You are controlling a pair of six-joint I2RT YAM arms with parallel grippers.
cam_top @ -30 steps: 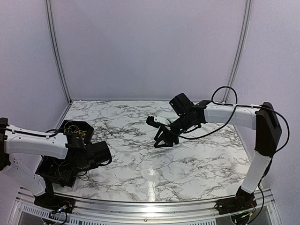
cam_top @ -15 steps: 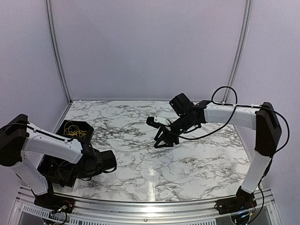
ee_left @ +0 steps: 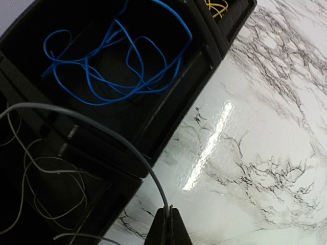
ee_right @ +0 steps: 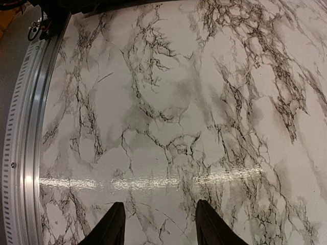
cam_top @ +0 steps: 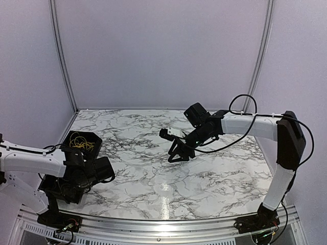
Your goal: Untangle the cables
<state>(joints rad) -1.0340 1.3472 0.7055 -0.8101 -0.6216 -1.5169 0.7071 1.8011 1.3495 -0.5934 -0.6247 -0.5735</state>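
In the left wrist view my left gripper (ee_left: 168,213) is shut on a thin grey cable (ee_left: 110,130). That cable arcs up and left from the fingertips over the black bins. A bright blue cable (ee_left: 110,92) lies in loose loops in the middle bin. A yellow cable (ee_left: 217,7) shows in the far bin, and the top view also has this yellow cable (cam_top: 77,142). Thin pale wires (ee_left: 51,171) lie in the near bin. My right gripper (ee_right: 159,209) is open over bare marble, holding nothing. From above, the left gripper (cam_top: 104,172) is beside the bins and the right gripper (cam_top: 177,152) hangs mid-table.
The black bins (cam_top: 56,186) stand in a row at the table's left edge, with a dividing wall (ee_left: 171,99) between them. A metal rail (ee_right: 23,127) runs along the near edge of the marble table (cam_top: 204,173). Purple walls enclose the back and sides.
My left gripper has closed, and it now pinches the grey cable. The left arm has shifted beside the bins. The right arm has barely moved.
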